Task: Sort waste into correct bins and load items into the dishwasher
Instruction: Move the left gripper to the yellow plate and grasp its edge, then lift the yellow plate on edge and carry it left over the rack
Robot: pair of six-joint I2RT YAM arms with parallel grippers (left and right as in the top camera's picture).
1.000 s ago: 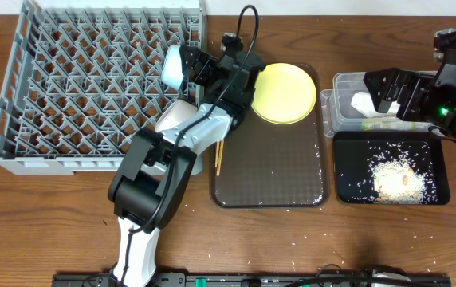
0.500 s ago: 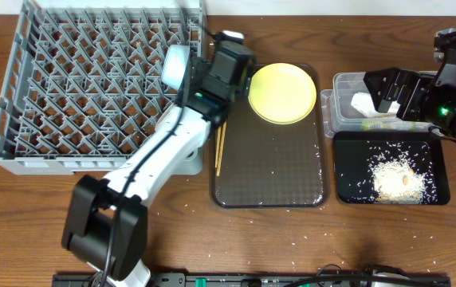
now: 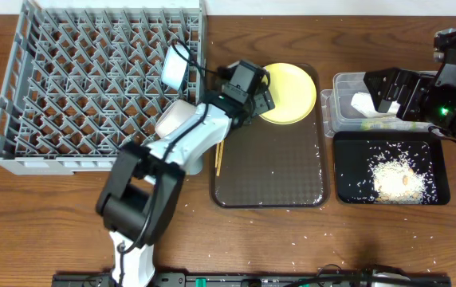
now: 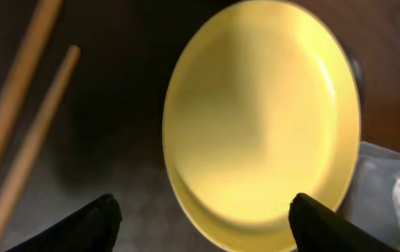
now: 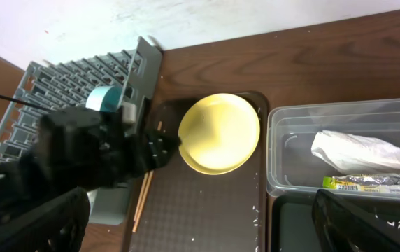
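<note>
My left gripper (image 3: 261,96) is open and hovers at the left rim of the round yellow plate (image 3: 290,92) on the brown serving tray; in the left wrist view its fingers (image 4: 207,225) straddle the plate's (image 4: 263,119) near edge without touching. The two chopsticks (image 3: 218,155) lie at the tray's left edge. The light blue bowl (image 3: 174,65) stands in the grey dish rack (image 3: 68,88); a white bowl (image 3: 174,119) sits at its right side. My right gripper (image 3: 386,92) is open and empty above the clear tub (image 3: 341,80), which holds the napkin (image 5: 361,150) and wrapper (image 5: 375,182).
The black tray (image 3: 347,187) in front of the clear tub holds a heap of rice scraps (image 3: 397,179). The brown serving tray (image 3: 268,171) lies between rack and bins. Stray rice grains dot the table near the front edge.
My left gripper has left the light blue bowl in the rack, swung right and come down to the plate's left rim. The right arm has not moved.
</note>
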